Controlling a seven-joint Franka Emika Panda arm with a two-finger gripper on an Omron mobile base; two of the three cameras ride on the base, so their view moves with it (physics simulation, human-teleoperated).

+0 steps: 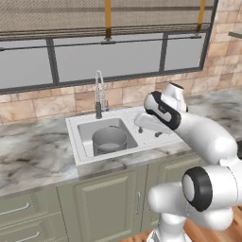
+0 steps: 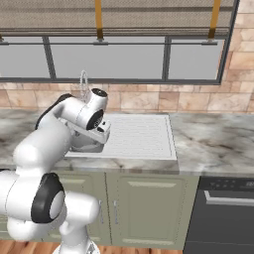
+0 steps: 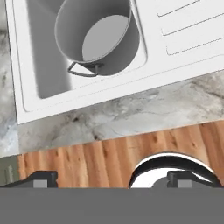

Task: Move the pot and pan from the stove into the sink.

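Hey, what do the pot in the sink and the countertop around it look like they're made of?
The pot looks like brushed grey metal, probably steel: even matte grey walls, a thin rim and a wire loop handle. The countertop looks like polished marble or a similar stone, judging by its pale surface with grey and brown veining.

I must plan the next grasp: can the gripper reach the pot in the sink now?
Probably yes. The pot stands upright and open in the sink, nothing covers it, and the open gripper hangs above the sink's front edge.
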